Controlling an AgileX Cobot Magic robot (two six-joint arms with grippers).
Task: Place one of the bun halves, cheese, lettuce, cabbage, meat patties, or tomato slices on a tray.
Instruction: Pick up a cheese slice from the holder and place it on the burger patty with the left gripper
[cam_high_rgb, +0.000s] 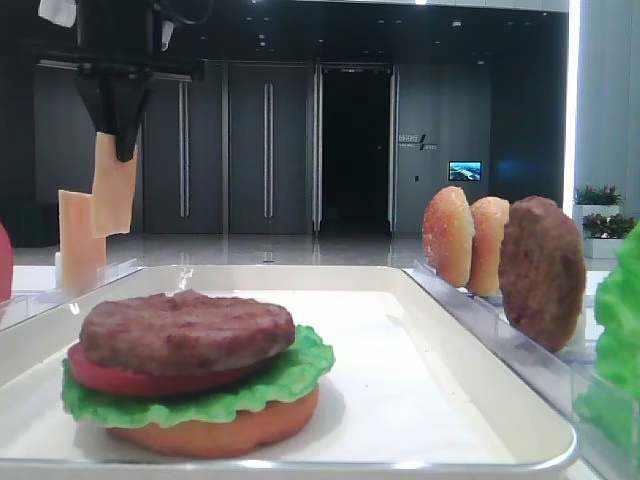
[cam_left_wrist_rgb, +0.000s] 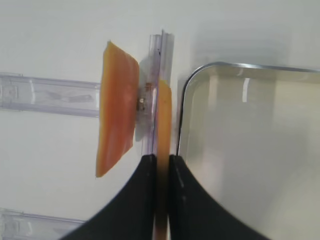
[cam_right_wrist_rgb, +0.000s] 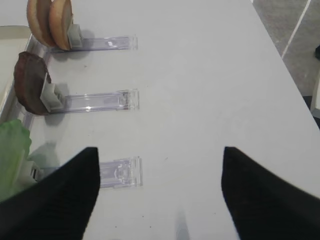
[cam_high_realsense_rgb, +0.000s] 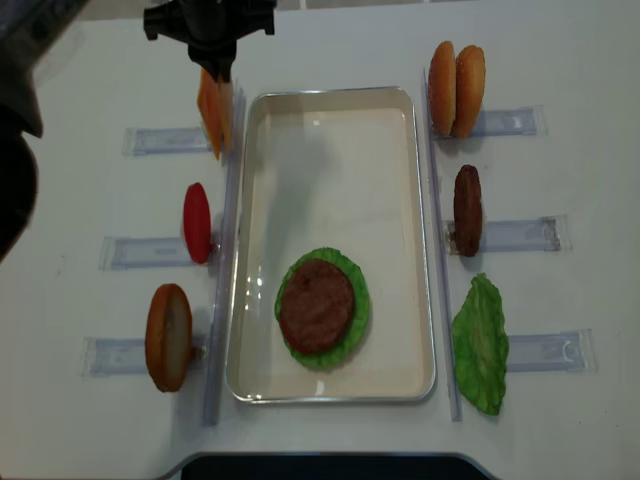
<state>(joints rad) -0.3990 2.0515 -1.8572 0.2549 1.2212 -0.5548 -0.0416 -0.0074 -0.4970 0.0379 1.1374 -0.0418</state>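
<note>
Left gripper (cam_left_wrist_rgb: 161, 167) clamped on cheese (cam_left_wrist_rgb: 162, 115) slice, edge-on between fingers.
Slice extends toward 12 o'clock from fingertips, just beside tray (cam_left_wrist_rgb: 186, 95) corner; second slice at 9 o'clock.

You see only the edge of the cheese (cam_left_wrist_rgb: 162, 150) pinched between the left gripper (cam_left_wrist_rgb: 161, 200) fingers, its lower end hidden. The lettuce (cam_high_rgb: 622, 340) on your right is cut off by the frame.

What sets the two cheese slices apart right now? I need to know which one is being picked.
The gripped cheese slice hangs pinched in the left gripper, lifted; the other cheese slice stands in its clear rack, untouched. The gripped one sits nearer the tray. Both are thin, pale orange and upright.
</note>
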